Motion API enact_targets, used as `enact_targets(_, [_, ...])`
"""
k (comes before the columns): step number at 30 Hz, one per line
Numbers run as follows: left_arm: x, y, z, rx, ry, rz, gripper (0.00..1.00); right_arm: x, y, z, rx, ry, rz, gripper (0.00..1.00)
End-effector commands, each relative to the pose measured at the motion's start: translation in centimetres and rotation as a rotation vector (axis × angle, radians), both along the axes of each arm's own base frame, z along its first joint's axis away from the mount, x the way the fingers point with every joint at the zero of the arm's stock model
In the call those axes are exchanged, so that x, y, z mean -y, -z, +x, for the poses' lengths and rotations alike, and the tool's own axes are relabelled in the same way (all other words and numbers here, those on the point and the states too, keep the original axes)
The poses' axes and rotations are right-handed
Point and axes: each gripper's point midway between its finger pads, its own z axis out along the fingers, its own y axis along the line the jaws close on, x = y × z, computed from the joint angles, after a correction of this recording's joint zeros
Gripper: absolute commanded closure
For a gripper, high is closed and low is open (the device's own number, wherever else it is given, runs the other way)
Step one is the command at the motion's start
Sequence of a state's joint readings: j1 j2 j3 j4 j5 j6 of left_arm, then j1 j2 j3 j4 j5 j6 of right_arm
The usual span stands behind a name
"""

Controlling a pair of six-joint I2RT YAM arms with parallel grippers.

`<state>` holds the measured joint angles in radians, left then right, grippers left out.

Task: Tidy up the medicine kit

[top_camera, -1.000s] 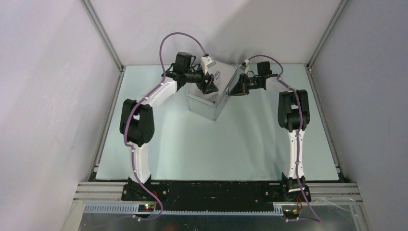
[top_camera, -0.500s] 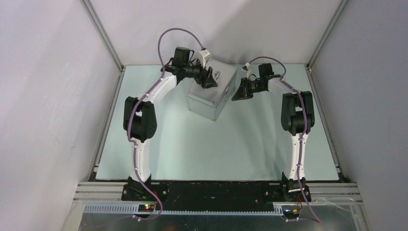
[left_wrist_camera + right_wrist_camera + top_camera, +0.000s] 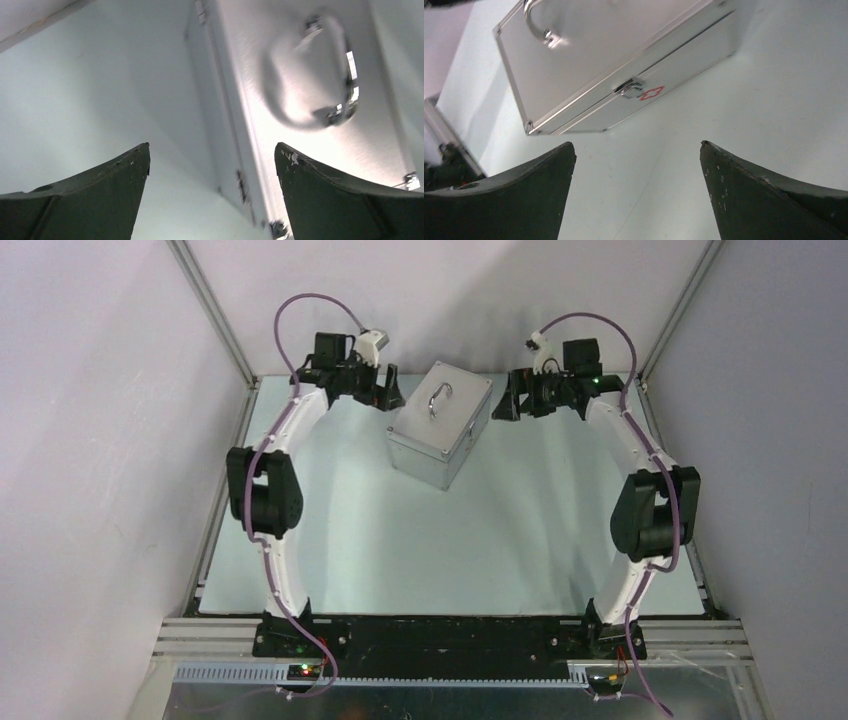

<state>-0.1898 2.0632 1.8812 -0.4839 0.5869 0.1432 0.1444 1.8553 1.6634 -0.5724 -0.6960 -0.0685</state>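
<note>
Your medicine kit [image 3: 440,430] sits on the desk [image 3: 450,540] toward its far edge, roughly midway between the two arms, turned so one corner points back at the arm bases. Its handle [image 3: 440,398] lies on top of the lid. The left arm's fingers [image 3: 100,195] hang just left of the kit and the right arm's fingers [image 3: 764,200] just right of it, neither touching it. The latch [image 3: 631,90] side faces the right arm.

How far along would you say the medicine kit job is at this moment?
Done, apparently: the medicine kit sits on the table with its lid down and the front latch seemingly fastened. In hand: nothing; the left claw and right claw are both open, apart from it on either side. Left: no pending step shows, though the contents are hidden.
</note>
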Motion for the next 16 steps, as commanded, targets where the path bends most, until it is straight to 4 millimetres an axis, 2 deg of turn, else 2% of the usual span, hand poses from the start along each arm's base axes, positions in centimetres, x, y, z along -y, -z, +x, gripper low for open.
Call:
enact_targets(1, [-3.0, -4.7, -1.3, 0.123, -0.112, 0.086, 0.00, 2.8, -4.9, 2.0, 0.111, 0.250, -0.095, 0.01])
enact_targets(3, [-3.4, -4.4, -2.0, 0.118, -0.136, 0.093, 0.00, 4.6, -5.5, 2.4, 0.105, 0.383, -0.129, 0.01])
enact_targets(5, [-3.8, -3.7, -2.6, 0.102, -0.154, 0.099, 0.00, 6.7, -5.1, 2.8, 0.091, 0.527, -0.184, 0.01])
enact_targets(9, [-4.4, -1.6, -3.2, 0.066, -0.186, 0.126, 0.00, 8.6, -4.4, 2.5, 0.076, 0.651, -0.238, 0.00])
enact_targets(11, [-4.8, -1.1, -2.9, 0.058, -0.210, 0.136, 0.00, 8.5, -4.1, 2.4, 0.079, 0.651, -0.251, 0.00])
enact_targets(16, [-5.5, -1.7, -1.4, 0.041, -0.320, 0.101, 0.00, 6.7, -4.0, 3.2, 0.130, 0.602, -0.281, 0.01])
